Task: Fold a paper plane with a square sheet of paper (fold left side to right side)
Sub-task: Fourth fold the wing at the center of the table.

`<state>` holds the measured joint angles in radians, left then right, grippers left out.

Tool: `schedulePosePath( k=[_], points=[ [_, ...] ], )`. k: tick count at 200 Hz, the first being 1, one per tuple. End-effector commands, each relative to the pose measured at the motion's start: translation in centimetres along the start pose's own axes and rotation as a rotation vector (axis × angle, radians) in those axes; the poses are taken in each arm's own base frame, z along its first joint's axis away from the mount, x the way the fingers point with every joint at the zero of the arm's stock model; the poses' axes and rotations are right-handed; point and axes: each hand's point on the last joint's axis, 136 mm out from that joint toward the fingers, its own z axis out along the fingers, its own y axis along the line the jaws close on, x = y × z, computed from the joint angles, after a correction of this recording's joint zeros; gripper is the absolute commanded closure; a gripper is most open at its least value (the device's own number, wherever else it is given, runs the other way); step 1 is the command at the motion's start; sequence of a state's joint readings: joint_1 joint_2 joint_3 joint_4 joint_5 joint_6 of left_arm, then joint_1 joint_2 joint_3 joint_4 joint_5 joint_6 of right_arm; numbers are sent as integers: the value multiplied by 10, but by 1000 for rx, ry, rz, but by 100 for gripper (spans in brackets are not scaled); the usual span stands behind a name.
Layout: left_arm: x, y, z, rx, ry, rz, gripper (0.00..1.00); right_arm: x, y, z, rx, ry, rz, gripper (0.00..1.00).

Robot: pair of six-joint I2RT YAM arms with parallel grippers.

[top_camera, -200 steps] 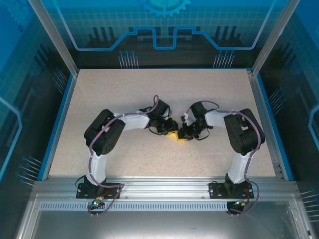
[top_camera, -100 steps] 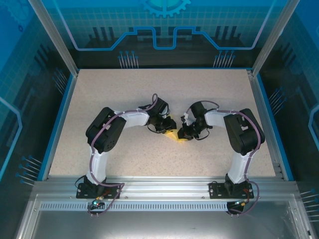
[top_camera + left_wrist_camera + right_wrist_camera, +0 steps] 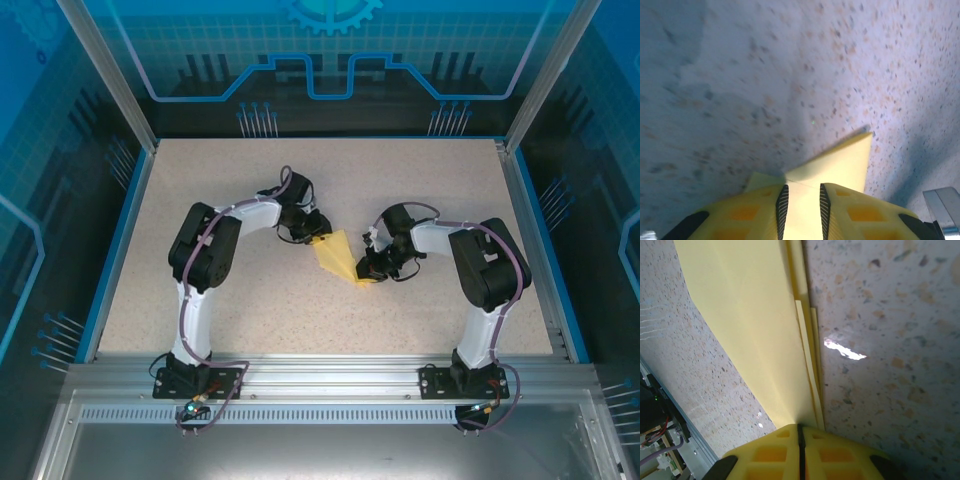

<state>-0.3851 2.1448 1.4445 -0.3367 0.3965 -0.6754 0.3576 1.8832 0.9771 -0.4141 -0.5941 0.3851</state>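
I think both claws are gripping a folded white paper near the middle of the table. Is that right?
Not quite. The paper is pale yellow, not white, as the top external view shows. Also, the left gripper is open, and only the right gripper pinches one end of it, near the middle of the table.

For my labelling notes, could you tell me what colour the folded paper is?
The paper is plain pale yellow; clearest in the right wrist view.

Overhead looks down; wrist cameras closely share the paper (image 3: 337, 256).
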Motion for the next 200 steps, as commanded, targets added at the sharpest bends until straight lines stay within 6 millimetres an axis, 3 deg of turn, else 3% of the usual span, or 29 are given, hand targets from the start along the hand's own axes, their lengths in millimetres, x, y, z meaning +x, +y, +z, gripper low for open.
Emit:
schedulePosePath(
  k=[1,24,45,70,88,105,136,175,200],
  points=[
    [-23,40,-3,-99,-30,-29,71,39,-63,20,249,112,95,91],
    [-38,34,-21,-94,-52,-8,71,39,-61,20,241,110,90,91],
    [-41,10,-53,-60,-102,50,70,37,-59,19,238,102,85,91],
    [-23,-19,-92,12,-165,104,68,36,-58,16,240,95,82,91],
    [0,-35,-102,70,-164,137,67,36,-59,16,245,95,82,91],
    [23,-48,-93,107,-122,163,67,36,-60,15,253,96,81,91],
    [57,-67,-55,139,-24,210,67,35,-61,17,254,94,84,91],
    [58,-66,-9,118,44,195,67,34,-61,17,257,96,84,91],
    [50,-46,10,37,46,181,67,34,-61,16,257,98,82,91]
  ],
)
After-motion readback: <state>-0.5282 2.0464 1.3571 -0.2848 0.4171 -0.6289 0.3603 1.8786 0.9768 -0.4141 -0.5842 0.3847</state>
